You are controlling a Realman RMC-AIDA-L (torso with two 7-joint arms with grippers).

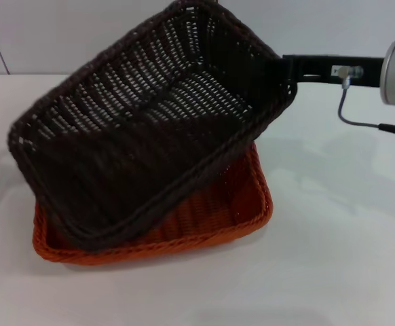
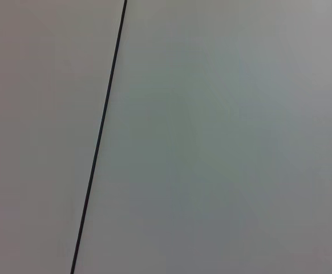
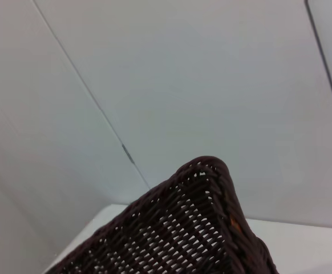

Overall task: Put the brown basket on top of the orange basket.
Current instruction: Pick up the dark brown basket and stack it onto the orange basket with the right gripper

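The brown basket (image 1: 150,129) hangs steeply tilted, its near-left side low and its far-right corner raised. Its low edge hangs over the orange basket (image 1: 211,217), which lies flat on the white table under it. My right gripper (image 1: 288,70) reaches in from the right and is shut on the raised far-right rim of the brown basket. In the right wrist view a corner of the brown basket (image 3: 200,228) shows against the wall. My left gripper is out of view; its wrist camera shows only a plain wall.
The white table (image 1: 347,258) spreads to the right and front of the baskets. A pale wall with a dark seam (image 2: 100,131) stands behind. A grey cable (image 1: 360,122) loops below my right wrist.
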